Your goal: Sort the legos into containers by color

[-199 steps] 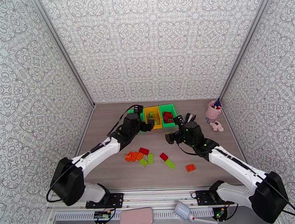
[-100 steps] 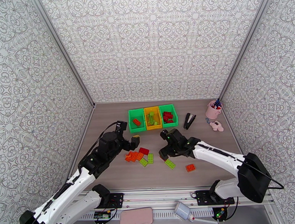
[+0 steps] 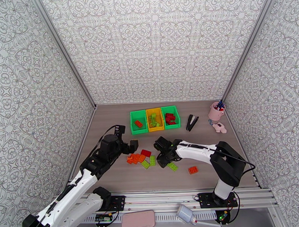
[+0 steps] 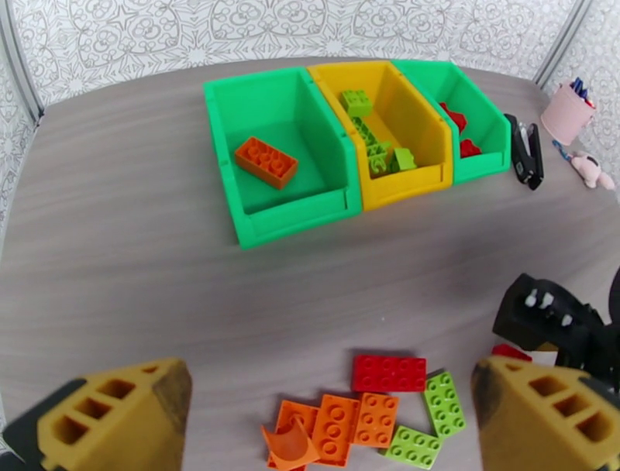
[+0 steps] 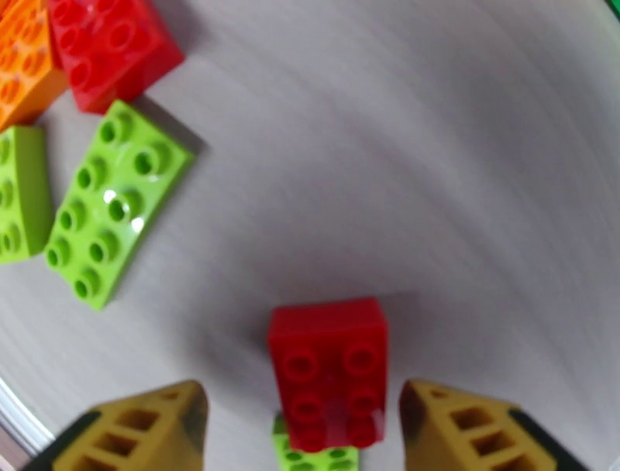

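The sorting is partly done: the left green bin (image 4: pixel 291 225) holds one orange brick (image 4: pixel 266 161), the yellow bin (image 4: pixel 403 186) several lime bricks (image 4: pixel 380 151) and the right green bin (image 4: pixel 482 164) some red bricks (image 4: pixel 457 120). Roughly ten more lie loose on the tabletop (image 3: pixel 110 125), most in a mixed heap (image 3: pixel 141 157). The right claw (image 5: pixel 310 418) reaches low, open, its fingers either side of a red brick (image 5: pixel 329 372) without touching it, while the left claw (image 3: pixel 133 146) hovers open and empty beside the heap.

Three bins (image 4: pixel 407 184) stand joined: two green, one yellow. Loose on the surface (image 4: pixel 116 256) lie two red bricks (image 4: pixel 389 373), three lime bricks (image 4: pixel 443 403) and several orange bricks (image 4: pixel 376 418).
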Robot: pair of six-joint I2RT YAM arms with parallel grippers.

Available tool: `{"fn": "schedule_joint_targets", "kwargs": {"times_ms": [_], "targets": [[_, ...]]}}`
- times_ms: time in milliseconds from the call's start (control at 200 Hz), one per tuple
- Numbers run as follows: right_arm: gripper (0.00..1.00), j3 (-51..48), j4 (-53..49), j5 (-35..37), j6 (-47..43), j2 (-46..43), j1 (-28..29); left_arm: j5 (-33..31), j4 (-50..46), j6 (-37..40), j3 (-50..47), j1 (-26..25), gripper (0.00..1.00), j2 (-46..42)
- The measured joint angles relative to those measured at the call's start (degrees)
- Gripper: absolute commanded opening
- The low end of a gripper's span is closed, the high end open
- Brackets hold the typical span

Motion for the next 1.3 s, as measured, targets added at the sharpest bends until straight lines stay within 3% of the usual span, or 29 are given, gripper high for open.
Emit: {"fn": "schedule_joint_targets", "kwargs": {"times_ms": [250,475,605,840,1065,1300], "targets": [[0.30,0.81,-0.31,2.78,1.25,1.11,0.00,1.97,0.02,0.11,0.00,0.26,1.00,0.28],[0.28,0.85,0.55,3.78,1.99,0.07,-0.35,4.00,0.17,0.74,0.00,0.17,1.00,0.28],[0.27,-0.37,3.89,4.11,2.45,-5.92,-1.60,6.21,2.38,2.49,-0.26,-0.96,1.00,0.26],[0.27,-0.42,14.08,6.99,3.98,-14.12,-9.09,10.32,10.49,4.02,-1.90,-4.59,1.00,1.88],[0.26,6.34,20.68,6.95,4.13,-8.28,-18.80,11.30,17.73,5.66,-2.64,-10.12,1.00,5.38],[0.25,17.31,24.30,6.93,3.37,3.74,-23.61,11.21,20.98,6.29,-3.04,-12.98,1.00,7.17]]}}
